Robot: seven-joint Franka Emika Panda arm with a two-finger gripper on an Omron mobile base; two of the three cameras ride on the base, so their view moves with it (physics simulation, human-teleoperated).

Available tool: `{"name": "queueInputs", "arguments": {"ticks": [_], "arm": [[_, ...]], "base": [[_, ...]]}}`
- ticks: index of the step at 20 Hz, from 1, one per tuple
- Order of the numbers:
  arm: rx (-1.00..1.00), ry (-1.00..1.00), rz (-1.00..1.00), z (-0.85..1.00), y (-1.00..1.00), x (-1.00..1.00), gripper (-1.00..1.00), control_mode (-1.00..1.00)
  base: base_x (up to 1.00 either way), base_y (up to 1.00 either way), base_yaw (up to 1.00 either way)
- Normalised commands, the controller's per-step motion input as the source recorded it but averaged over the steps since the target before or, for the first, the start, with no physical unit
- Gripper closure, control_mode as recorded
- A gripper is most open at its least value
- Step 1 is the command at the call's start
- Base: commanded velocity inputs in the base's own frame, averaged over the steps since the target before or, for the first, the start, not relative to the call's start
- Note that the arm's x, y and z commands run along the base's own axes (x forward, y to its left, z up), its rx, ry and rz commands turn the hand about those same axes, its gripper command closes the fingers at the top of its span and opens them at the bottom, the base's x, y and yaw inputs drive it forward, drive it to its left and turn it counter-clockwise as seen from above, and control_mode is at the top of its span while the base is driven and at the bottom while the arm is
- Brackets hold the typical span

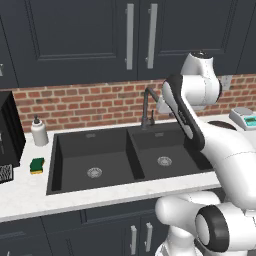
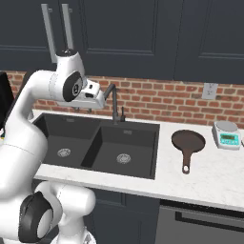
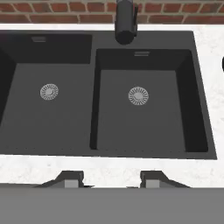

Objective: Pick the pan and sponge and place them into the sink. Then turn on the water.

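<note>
The dark brown pan (image 2: 188, 141) lies on the white counter right of the sink, its handle pointing toward the counter's front edge. On the counter left of the sink rests the green and yellow sponge (image 1: 36, 164). Both basins of the black sink (image 1: 55, 165) (image 2: 155, 157) (image 3: 199, 131) hold nothing but their silver drains. My gripper (image 3: 111, 180) (image 2: 98, 101) hangs high over the sink's front rim, looking down into it, fingers apart with nothing between them. No water is in view at the dark faucet (image 1: 146, 107) (image 2: 114, 102) (image 3: 125, 22).
A white soap dispenser (image 1: 39, 131) stands behind the sponge, with a black appliance (image 1: 7, 135) at the far left. A small kitchen scale (image 2: 226, 133) sits right of the pan. A brick wall and dark cabinets rise behind the counter.
</note>
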Motion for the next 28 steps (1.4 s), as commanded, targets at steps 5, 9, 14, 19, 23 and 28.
{"name": "queueInputs", "arguments": {"ticks": [5,9,14,19,23,28], "arm": [[0.01,0.0,0.0,-0.09,0.41,0.0,-1.0,-1.0],[0.0,0.03,0.0,-0.26,1.0,0.0,-1.0,-1.0],[0.0,0.08,0.0,-0.27,1.0,0.0,-1.0,-1.0],[0.0,0.08,0.0,-0.29,1.0,0.0,-1.0,-1.0],[0.0,0.08,0.0,-0.37,1.0,0.0,-1.0,-1.0],[-0.01,0.1,0.0,-0.48,0.94,0.0,-1.0,-1.0]], "base": [[0.0,0.0,0.0],[0.0,0.0,0.0],[0.0,0.0,0.0],[0.0,0.0,0.0],[0.0,0.0,0.0],[0.0,0.0,0.0]]}}
